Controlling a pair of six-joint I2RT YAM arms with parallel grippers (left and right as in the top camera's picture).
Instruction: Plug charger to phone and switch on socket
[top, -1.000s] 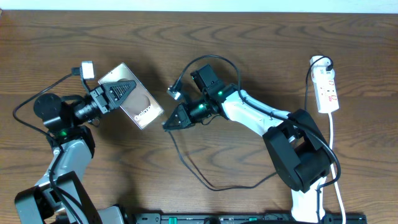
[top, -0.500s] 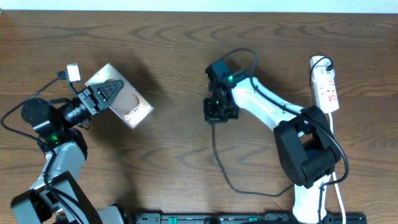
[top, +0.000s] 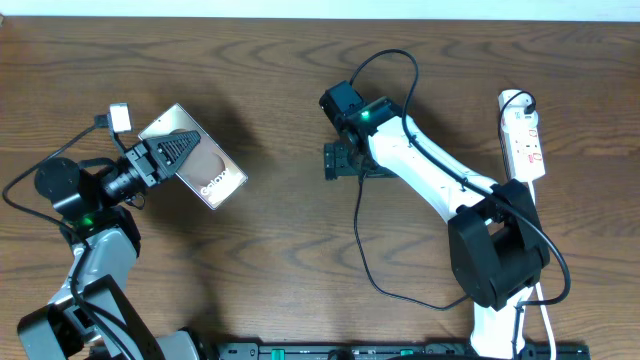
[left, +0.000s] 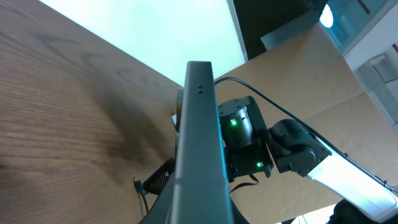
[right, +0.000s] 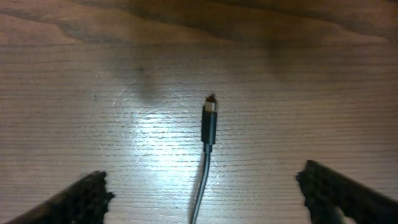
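Your left claw is clenched on the phone, at the left of the surface. Your right claw is released; the charger tip lies flat between its jaws.

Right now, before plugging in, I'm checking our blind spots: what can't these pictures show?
Port of the phone: overhead, too small; left wrist, edge-on, unclear.
Switch position on the socket: overhead, too small.
Tip of the charger: overhead, hidden under the right gripper.

Right jaws now wide apart, charger loose on table
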